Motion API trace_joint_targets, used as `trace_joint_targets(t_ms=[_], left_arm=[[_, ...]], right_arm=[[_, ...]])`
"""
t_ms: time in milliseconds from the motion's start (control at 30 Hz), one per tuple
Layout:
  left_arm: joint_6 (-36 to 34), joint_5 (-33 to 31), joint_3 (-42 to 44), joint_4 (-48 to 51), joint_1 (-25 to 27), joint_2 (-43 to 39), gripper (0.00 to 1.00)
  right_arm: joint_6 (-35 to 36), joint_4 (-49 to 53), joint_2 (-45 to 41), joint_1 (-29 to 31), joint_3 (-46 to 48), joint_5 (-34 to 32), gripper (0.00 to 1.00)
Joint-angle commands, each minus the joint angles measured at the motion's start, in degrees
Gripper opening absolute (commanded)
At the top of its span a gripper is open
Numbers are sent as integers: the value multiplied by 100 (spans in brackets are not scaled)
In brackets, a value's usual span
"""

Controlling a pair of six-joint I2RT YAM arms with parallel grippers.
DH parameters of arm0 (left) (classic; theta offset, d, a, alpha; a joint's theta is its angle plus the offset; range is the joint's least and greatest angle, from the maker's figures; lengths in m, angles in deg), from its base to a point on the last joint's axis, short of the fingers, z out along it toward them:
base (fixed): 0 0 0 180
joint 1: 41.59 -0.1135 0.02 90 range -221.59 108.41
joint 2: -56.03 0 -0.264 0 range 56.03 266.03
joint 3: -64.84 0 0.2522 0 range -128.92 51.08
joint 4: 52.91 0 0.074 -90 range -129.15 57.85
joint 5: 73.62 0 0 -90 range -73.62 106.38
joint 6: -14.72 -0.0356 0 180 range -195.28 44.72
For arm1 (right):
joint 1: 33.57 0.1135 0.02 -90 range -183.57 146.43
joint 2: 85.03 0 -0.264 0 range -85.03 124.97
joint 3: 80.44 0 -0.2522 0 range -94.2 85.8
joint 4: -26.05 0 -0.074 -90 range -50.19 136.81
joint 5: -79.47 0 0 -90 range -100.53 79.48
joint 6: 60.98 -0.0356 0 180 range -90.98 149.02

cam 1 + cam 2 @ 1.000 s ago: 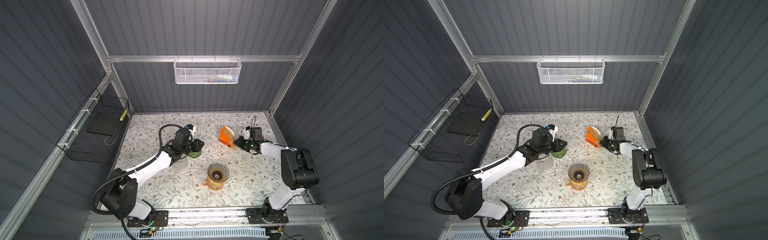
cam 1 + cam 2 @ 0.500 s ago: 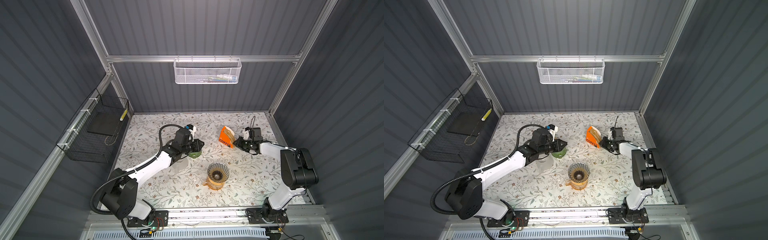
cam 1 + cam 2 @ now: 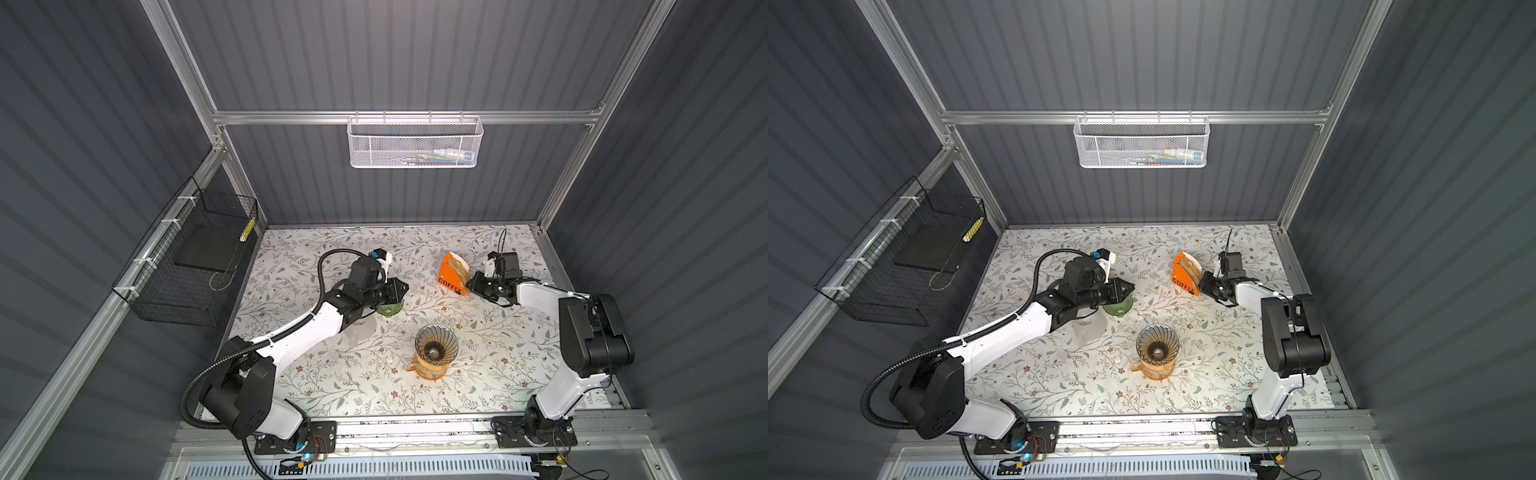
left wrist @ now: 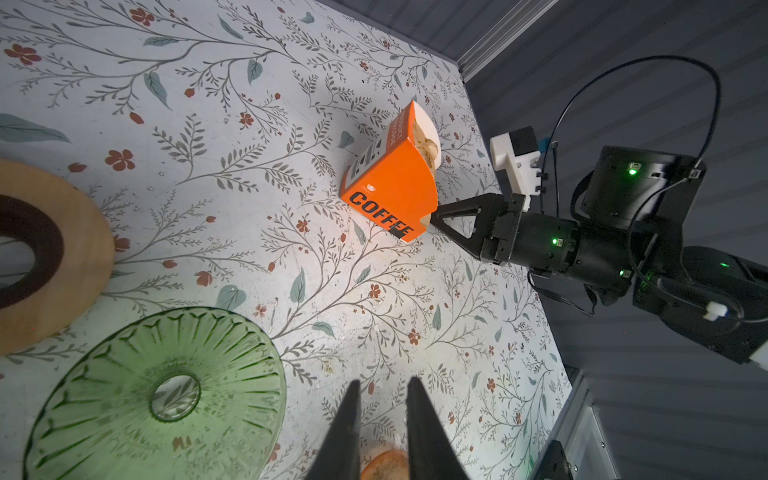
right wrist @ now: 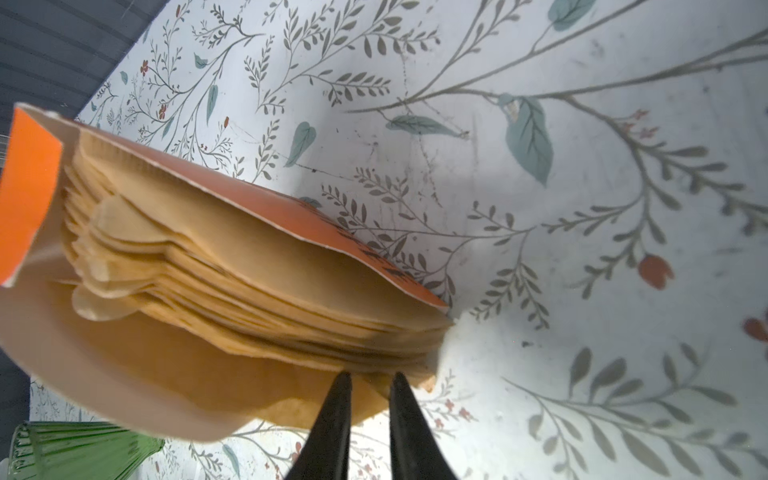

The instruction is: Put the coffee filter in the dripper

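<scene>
Standing toward the back right of the floral worktop (image 3: pixel 332 374), the orange "COFFEE" box (image 3: pixel 452 272) has its open side facing the right tool (image 3: pixel 469 286). The stack of brown paper coffee filters (image 5: pixel 249 291) sits inside the box. In the right wrist view the right tool's fingertips (image 5: pixel 345 380) are a narrow gap apart and meet the lower corner of the stack. Cannot tell whether a sheet is pinched between them.

The ribbed glass dripper (image 3: pixel 436 347) sits on an amber vessel (image 3: pixel 428 372) near the front middle, well apart from the box.

The left tool (image 3: pixel 405 286) hangs just above a green glass dish (image 4: pixel 166 395), pointing toward the box. Its jaws are slightly parted and nothing is between them.
</scene>
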Motion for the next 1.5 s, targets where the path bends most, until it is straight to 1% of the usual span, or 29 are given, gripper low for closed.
trace_joint_targets(t_ms=[0,167,400,667,1000,1467], left_arm=[[51,83,123,-109,-39,-25,21],[82,75,164,-140,-34,-35,22],[86,80,166,-149,-34,-41,22],[81,49,200,-133,-34,-76,22],[79,49,218,-144,-36,-88,22],[80,51,222,-122,-34,-127,22]], right_arm=[[160,217,80,55,-162,-206,21],[253,295,28,90,-165,-328,25],[298,332,139,141,-273,-361,24],[340,385,202,200,-355,-369,17],[346,455,59,240,-270,-415,0],[407,787,-532,249,17,-596,0]])
